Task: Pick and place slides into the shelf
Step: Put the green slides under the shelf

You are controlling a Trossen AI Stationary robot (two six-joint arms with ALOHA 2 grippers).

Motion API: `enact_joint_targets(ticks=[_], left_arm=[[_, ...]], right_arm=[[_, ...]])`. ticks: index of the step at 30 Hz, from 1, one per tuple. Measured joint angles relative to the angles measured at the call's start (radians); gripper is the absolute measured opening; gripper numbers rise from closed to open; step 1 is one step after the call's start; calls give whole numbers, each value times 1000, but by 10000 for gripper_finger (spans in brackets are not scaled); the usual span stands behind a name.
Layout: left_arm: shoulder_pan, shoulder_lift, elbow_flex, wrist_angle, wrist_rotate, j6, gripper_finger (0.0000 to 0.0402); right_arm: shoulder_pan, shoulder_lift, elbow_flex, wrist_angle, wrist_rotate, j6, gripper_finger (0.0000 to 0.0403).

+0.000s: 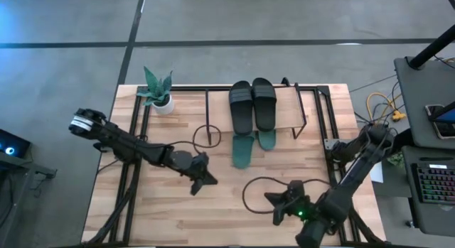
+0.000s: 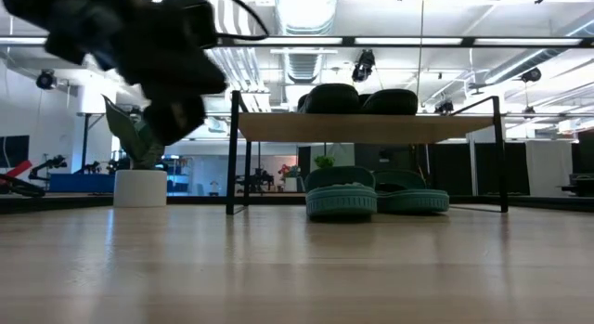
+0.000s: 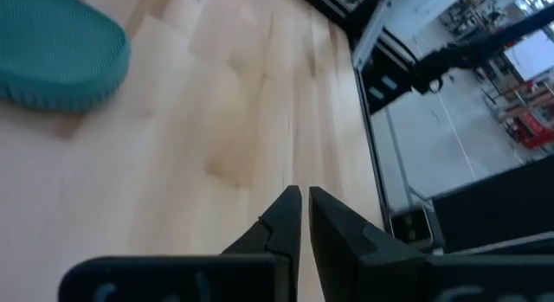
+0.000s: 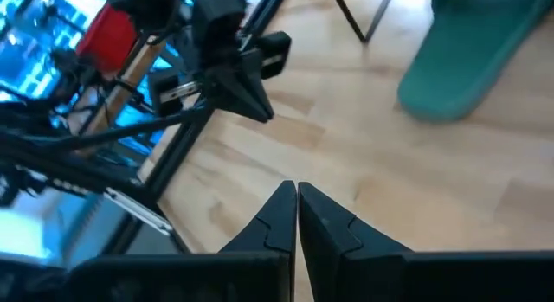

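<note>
High view gives you the clearest read: the two black slides (image 1: pixel 252 104) lie side by side on the shelf (image 1: pixel 302 106) top board, and the two teal slides (image 1: pixel 250 147) sit on the table (image 1: pixel 178 212) under its front edge, heels poking out toward the arms. The left-hand teal one sticks out farther than its neighbour, so you may judge it not quite tucked in (the low view shows both teal pair lying flat beneath the board, between the frame legs, with the black pair above them). That arrangement suggests the job is at or near its end: all four slides are in or on the shelf and none is held. Your left tool (image 1: pixel 204 178) hovers over bare table near the protruding teal heel, fingers pinched together on nothing; the left wrist view shows that heel just ahead. Your right tool (image 1: pixel 279 202) waits near the front of the table, also closed and empty. A potted plant (image 1: pixel 158 90) stands beside the shelf, well clear.
</note>
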Motion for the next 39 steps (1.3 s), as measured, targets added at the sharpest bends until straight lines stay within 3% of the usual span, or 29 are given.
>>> enact_joint_targets(ticks=[10,19,25,31,39], left_arm=[[30,133,140,-9,0,-7,11],[35,210,194,-12,-10,-9,11],[61,217,198,-7,-4,-2,11],[118,217,197,1,-1,-6,11],[157,216,197,11,53,0,11]], right_arm=[[2,-142,-4,-134,24,-175,8],[4,-234,-13,-166,-34,-304,8],[-2,-279,-16,-285,-32,-234,8],[-17,-308,-18,-415,-32,-14,8],[-28,-330,-19,-420,-32,17,8]])
